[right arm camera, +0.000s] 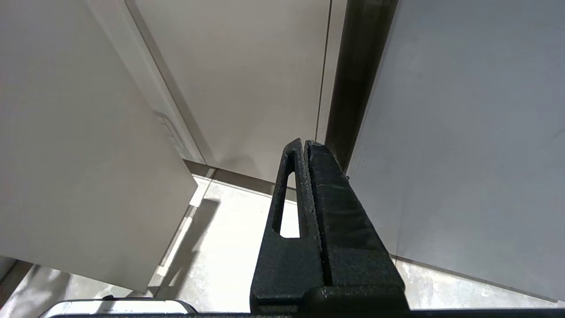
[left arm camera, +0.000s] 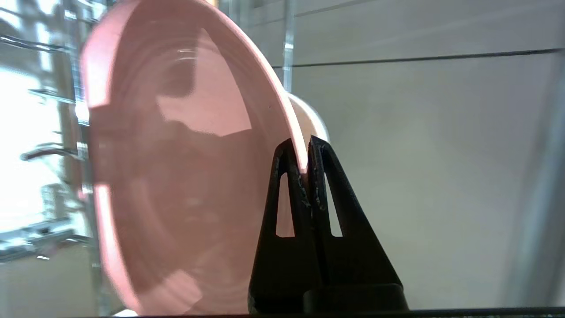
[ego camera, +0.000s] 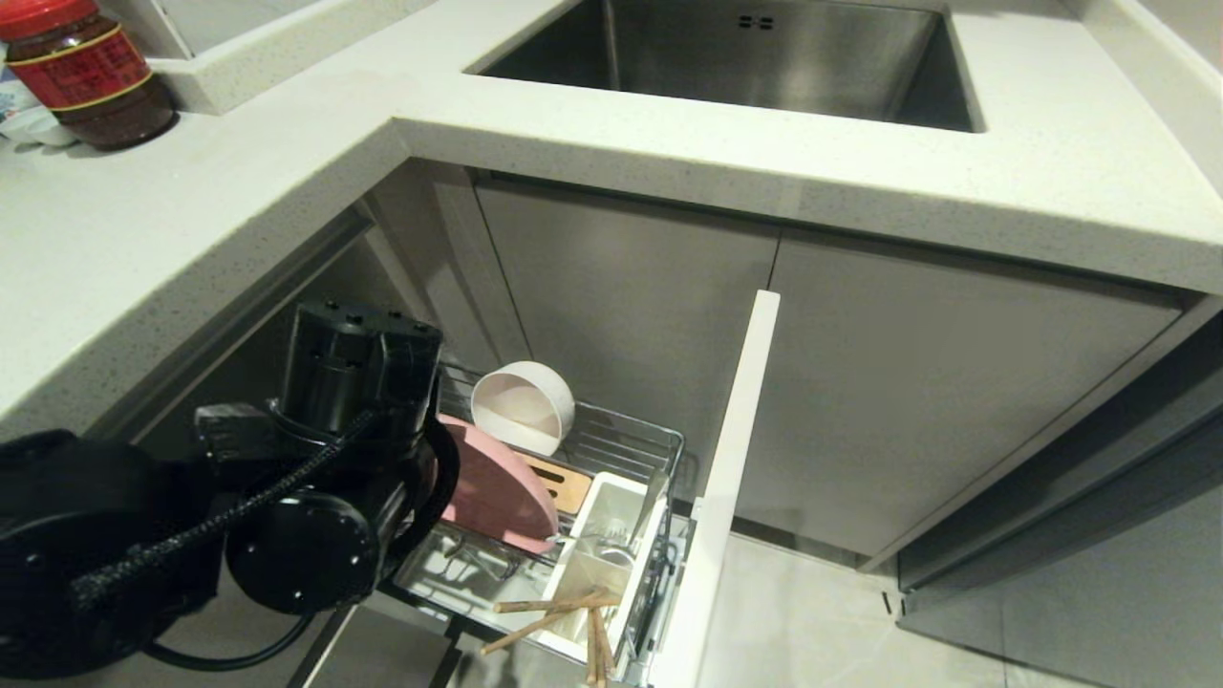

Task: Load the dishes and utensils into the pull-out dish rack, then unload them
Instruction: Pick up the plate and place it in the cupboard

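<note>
The pink oval plate [ego camera: 497, 492] stands on edge over the pull-out dish rack [ego camera: 621, 435], and my left gripper [left arm camera: 303, 152] is shut on the rim of this plate [left arm camera: 176, 176]. In the head view the black left arm [ego camera: 344, 449] covers the gripper itself. The off-white bowl [ego camera: 523, 406] lies on its side at the back of the rack. Wooden chopsticks [ego camera: 564, 616] stick out of the white utensil holder [ego camera: 602, 545]. A fork is not clearly visible. My right gripper [right arm camera: 304, 145] hangs shut and empty over the floor, out of the head view.
The white cabinet front [ego camera: 726, 487] of the rack stands out to the right of the basket. Above are the countertop [ego camera: 172, 220] and the steel sink [ego camera: 745, 57]. A red-lidded jar [ego camera: 86, 72] stands at the back left.
</note>
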You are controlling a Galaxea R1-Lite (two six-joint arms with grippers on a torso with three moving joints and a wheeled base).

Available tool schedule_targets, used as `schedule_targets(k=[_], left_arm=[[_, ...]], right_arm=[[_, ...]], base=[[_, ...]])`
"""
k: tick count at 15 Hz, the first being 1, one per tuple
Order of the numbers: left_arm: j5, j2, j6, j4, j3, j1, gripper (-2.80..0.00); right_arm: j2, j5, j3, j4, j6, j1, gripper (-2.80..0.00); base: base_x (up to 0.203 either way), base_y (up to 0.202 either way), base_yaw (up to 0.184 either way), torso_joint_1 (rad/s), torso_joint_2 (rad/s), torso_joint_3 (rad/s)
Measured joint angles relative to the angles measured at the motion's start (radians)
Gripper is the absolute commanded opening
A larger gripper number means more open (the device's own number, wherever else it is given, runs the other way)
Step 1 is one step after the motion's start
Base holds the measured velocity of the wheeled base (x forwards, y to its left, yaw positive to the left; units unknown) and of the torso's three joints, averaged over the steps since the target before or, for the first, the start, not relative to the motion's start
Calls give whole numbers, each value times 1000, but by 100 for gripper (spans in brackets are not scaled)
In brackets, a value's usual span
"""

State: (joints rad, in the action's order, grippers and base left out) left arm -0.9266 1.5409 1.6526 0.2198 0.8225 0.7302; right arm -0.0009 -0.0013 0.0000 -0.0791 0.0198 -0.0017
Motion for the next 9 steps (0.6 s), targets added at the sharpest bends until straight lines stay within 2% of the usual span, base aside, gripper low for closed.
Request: schedule_targets(k=[9], left_arm=[[1,32,-3,-5,-30,-6,-280]], right_arm=[[0,0,0,0,0,0,-280]], base=[[0,0,0,0,0,0]])
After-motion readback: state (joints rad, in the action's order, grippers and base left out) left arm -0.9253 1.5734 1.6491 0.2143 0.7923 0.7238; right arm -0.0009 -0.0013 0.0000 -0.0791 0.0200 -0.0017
